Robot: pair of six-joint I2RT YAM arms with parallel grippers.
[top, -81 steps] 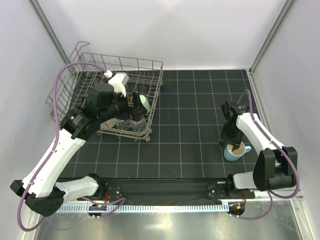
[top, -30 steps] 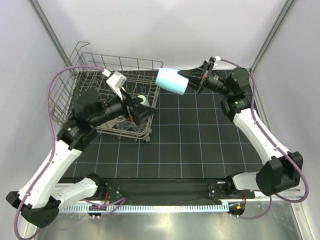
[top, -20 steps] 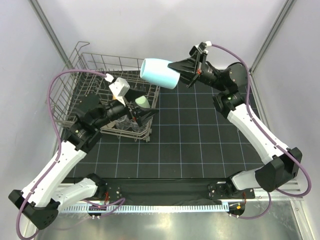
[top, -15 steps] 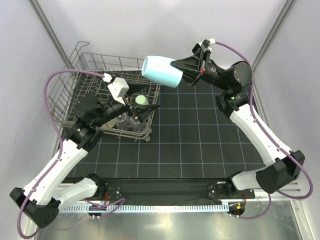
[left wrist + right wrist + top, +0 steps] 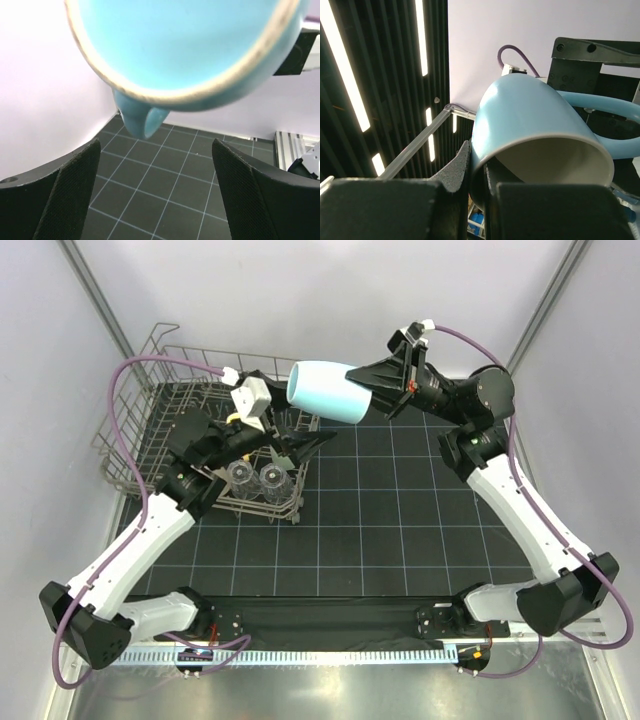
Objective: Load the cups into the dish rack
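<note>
Mug first: the light-blue mug (image 5: 325, 393) no longer stands on the table (image 5: 400, 520) at 4 o'clock, where it was a few seconds ago. My right claw (image 5: 360, 382) has lifted it and carried it across, and it now hangs on its side in the air near 12 o'clock, just past the right-hand edge of the dish rack (image 5: 240, 360), which sits at 10 o'clock. That claw is pinched tight on the mug's wall at the rim, one finger inside and one outside.

My left claw (image 5: 308, 438) has changed too. It was above the rack moments ago. Now it has risen higher and turned toward 1 o'clock, facing the mug. Its jaws stand wide with nothing between them, though they have begun to narrow a little. From the left wrist, the mug's round end fills the space above my fingers (image 5: 70, 195), handle pointing down, not yet touched.

I read this as a handover shaping up, since two clear tumblers (image 5: 240, 475) already sit in the rack's near part. The mug is close to the rack but not yet loaded.
</note>
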